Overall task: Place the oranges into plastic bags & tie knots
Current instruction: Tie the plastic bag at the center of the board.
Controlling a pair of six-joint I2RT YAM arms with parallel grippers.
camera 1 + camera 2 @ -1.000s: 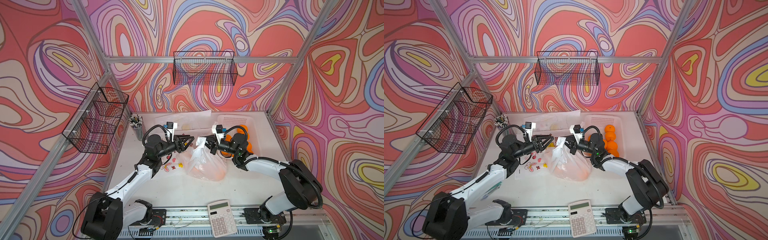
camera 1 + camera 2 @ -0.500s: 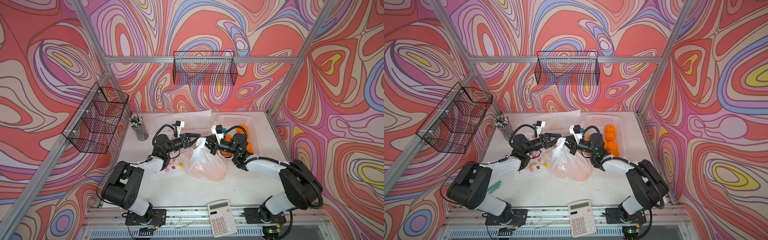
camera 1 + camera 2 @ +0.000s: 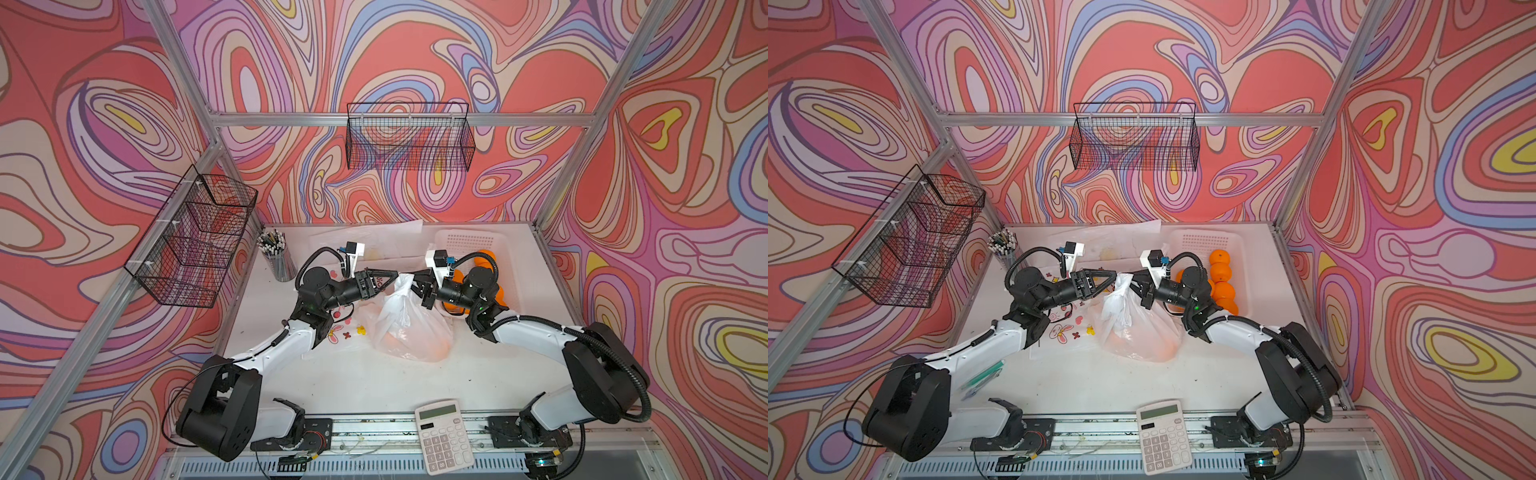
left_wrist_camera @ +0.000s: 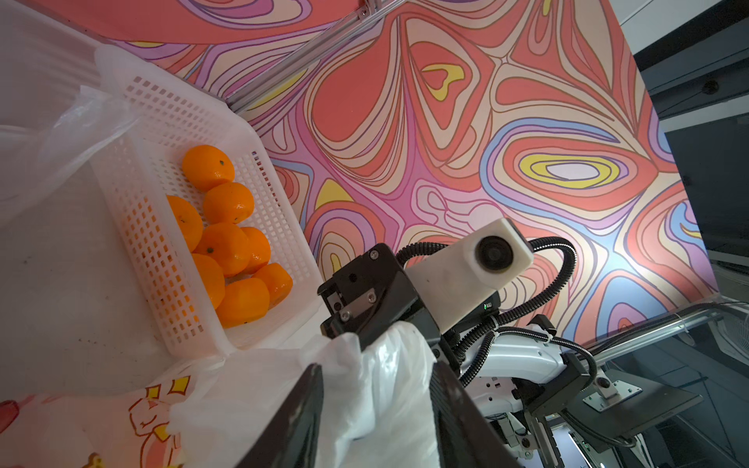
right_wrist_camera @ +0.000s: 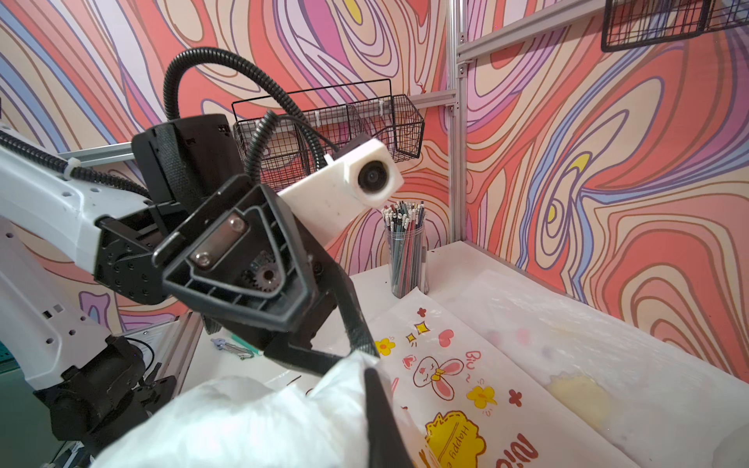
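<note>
Left end effector (image 3: 396, 275) nearer bag handles (image 3: 404, 289) than before.

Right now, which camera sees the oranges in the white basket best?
The left wrist view: the oranges lie close and unblocked in the white basket. In both top views they look small, partly hidden behind the right arm. The right wrist view shows none.

Bright, even light, with soft shadows on the white surface (image 3: 374, 386). Between the left jaws the thin translucent white plastic bag (image 4: 377, 397) blurs, and the wrist views bow at their edges.
</note>
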